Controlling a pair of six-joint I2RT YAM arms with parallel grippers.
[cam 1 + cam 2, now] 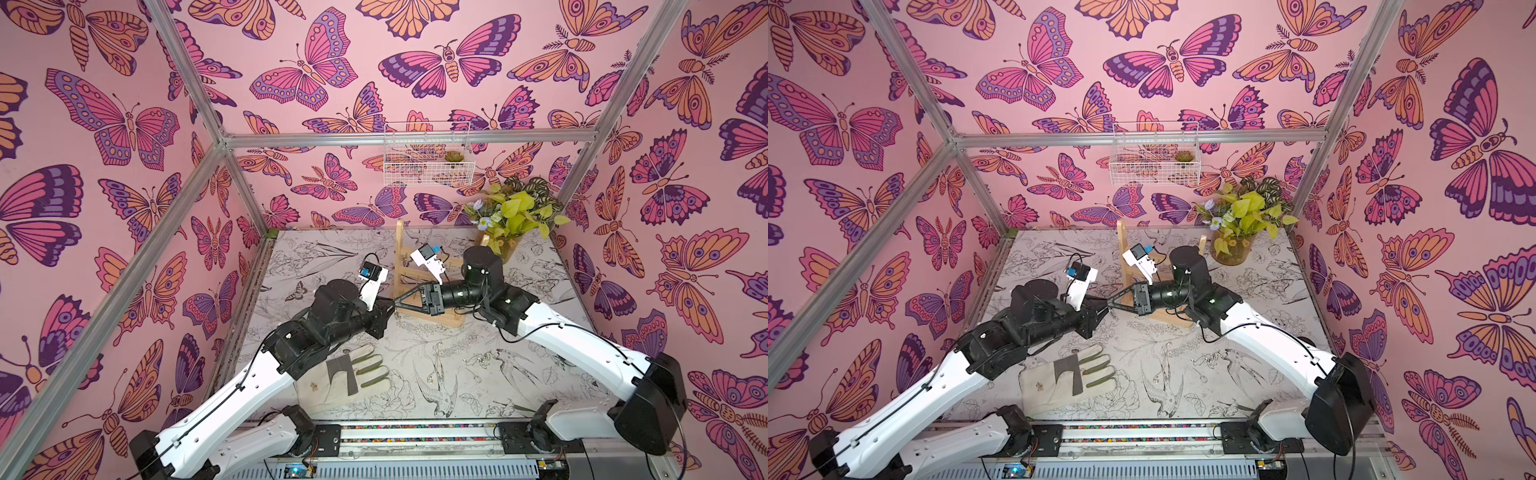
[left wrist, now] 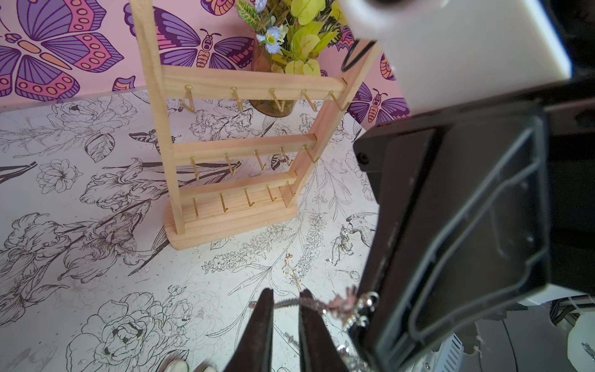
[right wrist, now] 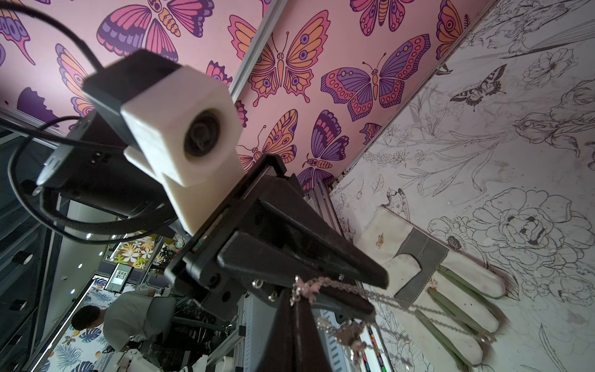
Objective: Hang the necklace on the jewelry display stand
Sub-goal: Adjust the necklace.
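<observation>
The necklace [image 3: 386, 295] is a silver chain with a pink charm [image 2: 342, 304]. My right gripper [image 3: 299, 286] is shut on it at the charm, and loops of chain hang below. My left gripper [image 2: 286, 294] meets it tip to tip in both top views [image 1: 388, 306] [image 1: 1104, 308]. Its jaws stand slightly apart, and a stretch of chain crosses the gap at their tips. The jewelry display stand [image 2: 240, 146], light wood with rows of gold hooks, stands upright just behind the two grippers [image 1: 400, 249] [image 1: 1122, 249]. No chain hangs on its hooks.
A white and green glove [image 1: 353, 374] lies near the front under the left arm. A gold chain [image 2: 291, 270] and a silver piece [image 2: 343, 241] lie loose on the table. A potted plant [image 1: 511, 220] stands at the back right, and a wire basket [image 1: 428, 153] hangs on the wall.
</observation>
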